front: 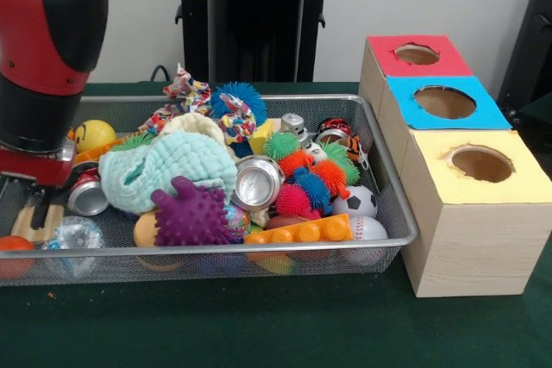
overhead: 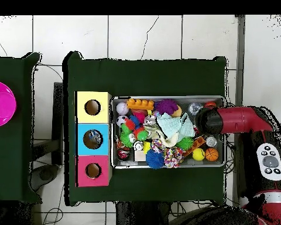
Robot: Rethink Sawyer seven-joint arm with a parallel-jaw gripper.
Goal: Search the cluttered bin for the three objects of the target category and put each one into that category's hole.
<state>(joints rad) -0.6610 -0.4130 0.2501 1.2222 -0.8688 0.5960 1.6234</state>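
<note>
Bottle: one clear crinkly thing (front: 75, 235) lies in the bin's front corner under the arm; it looks like a transparent bottle, though I can't be sure from here.
Bin: the wire-mesh bin (front: 259, 250) sits mid-table on the green cloth, piled high with toys.
Clutter: a purple spiky ball (front: 191, 213) at the front rim, an orange toy brick (front: 297, 231) beside it, a silver can (front: 256, 183) lying on its side, a pale green cloth (front: 177, 165) heaped in the middle.
Hole: the blue-topped box's hole (front: 444, 102) is the middle one of three, just beside the bin's end, between the red box (front: 416, 54) and the yellow box (front: 481, 164).
Arm: the red and black arm (front: 43, 49) comes down over the bin's end farthest from the boxes.
Gripper: the gripper (front: 36, 209) is low among the toys, and I cannot tell how its pincer stands.
</note>
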